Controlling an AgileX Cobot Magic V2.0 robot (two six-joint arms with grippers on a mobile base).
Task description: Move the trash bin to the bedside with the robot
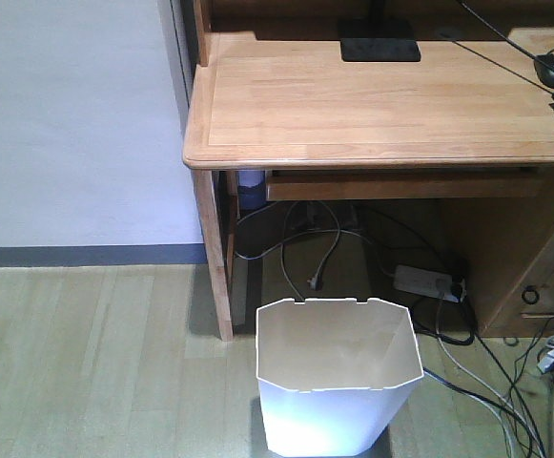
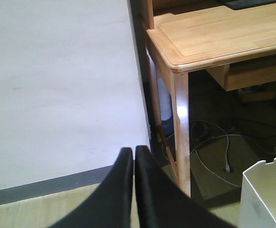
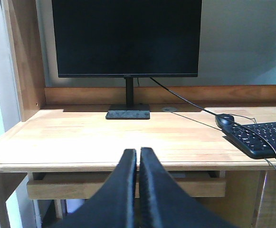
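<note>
Left gripper: fingers pressed together, nothing held, hanging above the floor by the wall, left of the desk leg. Right gripper: also closed and empty, level with the desk edge, facing the monitor, with the mouse and keyboard off to its right.

Neither gripper touches the trash bin. It stands upright on the floor in front of the desk, just right of the front leg. In the left wrist view only its rim corner shows, low and right. Bedside is not in view.

Step in hand, as I judge it, is reaching for the bin:
- Open one gripper and bring it down over the rim.
- Pinch a flat stretch of wall, not a notch. The thin plastic will likely flex, so grip deep.
- Keep the bin upright and pull it away from the cables and power strip behind it.

Bin contents: the interior looks bare, with nothing seen inside.
</note>
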